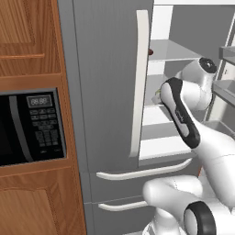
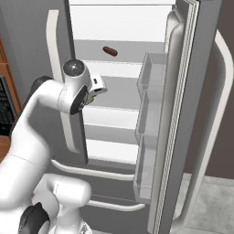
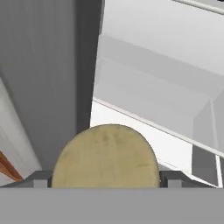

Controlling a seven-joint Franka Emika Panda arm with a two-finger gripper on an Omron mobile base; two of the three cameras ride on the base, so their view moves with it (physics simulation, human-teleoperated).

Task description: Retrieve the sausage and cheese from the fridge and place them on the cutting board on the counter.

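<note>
The tall grey French-door fridge [image 2: 41, 55] stands with its right door [image 2: 192, 114] swung wide and its left door shut. The left door's long white vertical handle [image 1: 140, 82] runs down beside the opening. Inside are white shelves, and three clear bins line the open door.

The white arm holds its hand outside the fridge, in front of the inner edge of the shut door, at the height of the middle shelf [image 2: 114, 114]. In the hand view, the two-finger gripper [image 3: 106, 177] has its jaws set far apart. A pale yellowish-tan cheese block with a rounded top [image 3: 105, 153] sits between the two dark finger tips [image 3: 41, 177]. The block fills almost the whole gap from one tip to the other. Whether the fingers press on it or only flank it cannot be told.

In the left base view a sliver of pale yellow shows at the left edge of that shelf, beside the dark forearm; the hand itself is hidden behind the arm.

The slim dark reddish-brown sausage [image 2: 109, 51] lies on the upper shelf, one level above the hand and well apart from it, towards the back wall.

Below the doors, two grey drawers carry white horizontal handles [image 1: 142, 172]. A black microwave [image 1: 27, 126] is set in the brown wooden cabinetry left of the fridge.
</note>
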